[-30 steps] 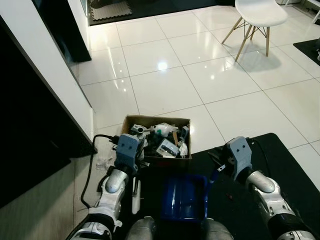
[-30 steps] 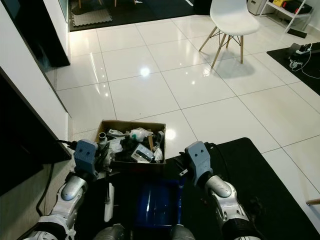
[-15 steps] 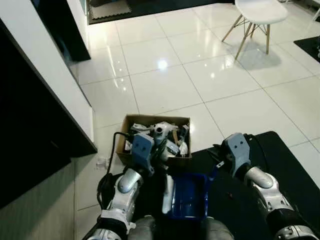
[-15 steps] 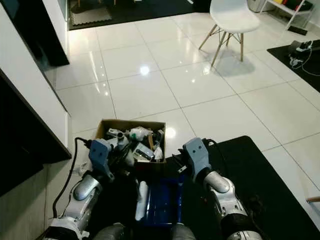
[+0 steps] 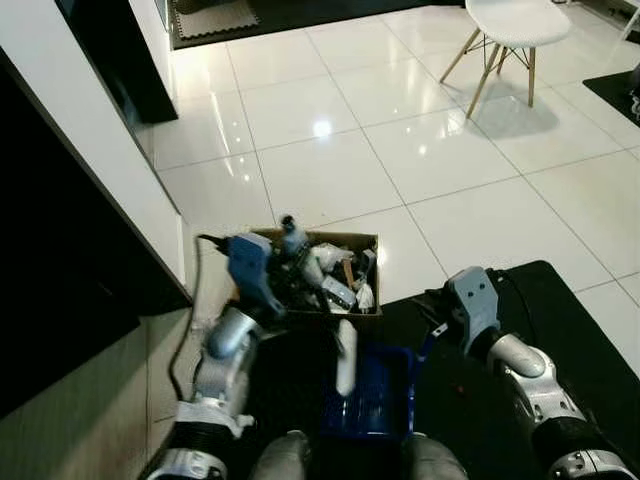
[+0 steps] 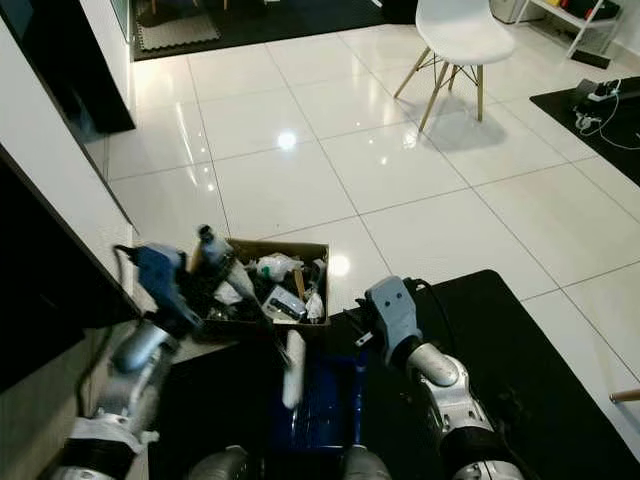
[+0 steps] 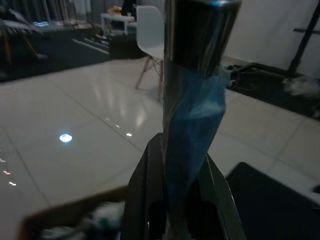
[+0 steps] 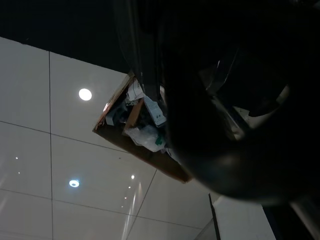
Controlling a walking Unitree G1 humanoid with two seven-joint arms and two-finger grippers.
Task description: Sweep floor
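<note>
Evidently the sweeping is still under way, as the left gripper [image 7: 172, 200] clamps a broom handle [image 7: 192, 95] over the rubbish-filled cardboard box [image 5: 310, 275], while the right gripper [image 5: 435, 325], fingers unclear, meets the blue dustpan [image 5: 370, 395].

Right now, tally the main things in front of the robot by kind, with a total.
Cardboard box of litter: 1
Blue dustpan: 1
Brush handle: 1
White chair: 1
Black mat: 1
Robot hands: 2, left hand and right hand
Total: 7
</note>
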